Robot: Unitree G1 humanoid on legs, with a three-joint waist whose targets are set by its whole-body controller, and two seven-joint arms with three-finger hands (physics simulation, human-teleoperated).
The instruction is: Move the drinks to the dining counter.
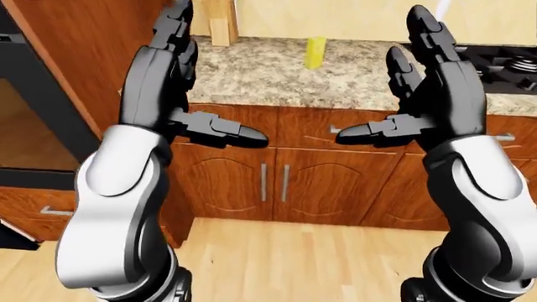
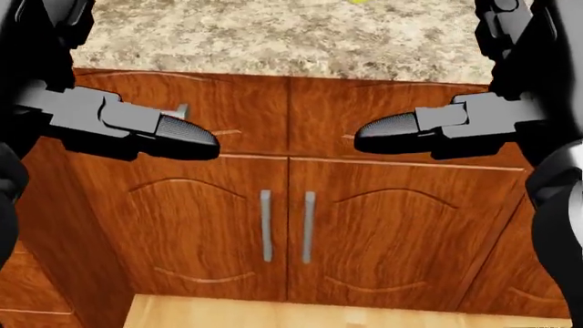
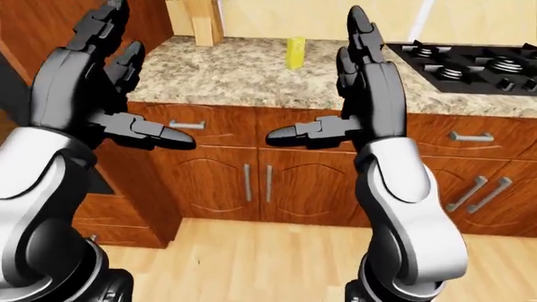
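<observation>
A yellow drink container (image 1: 315, 52) stands upright on the speckled granite counter (image 1: 269, 78), near the wall, and shows again in the right-eye view (image 3: 295, 52). Both hands are raised short of the counter, well below and apart from the drink. My left hand (image 1: 201, 82) is open, fingers up and thumb (image 2: 173, 137) pointing right. My right hand (image 1: 386, 82) mirrors it, open, thumb (image 2: 391, 133) pointing left. Neither hand holds anything.
Under the counter are wooden drawers and a pair of cabinet doors with metal handles (image 2: 284, 225). A black gas stove (image 3: 470, 63) lies on the counter at the right. A wooden block (image 1: 220, 22) stands left of the drink. A dark oven (image 1: 29, 126) sits at the left, above light wood floor (image 1: 294, 258).
</observation>
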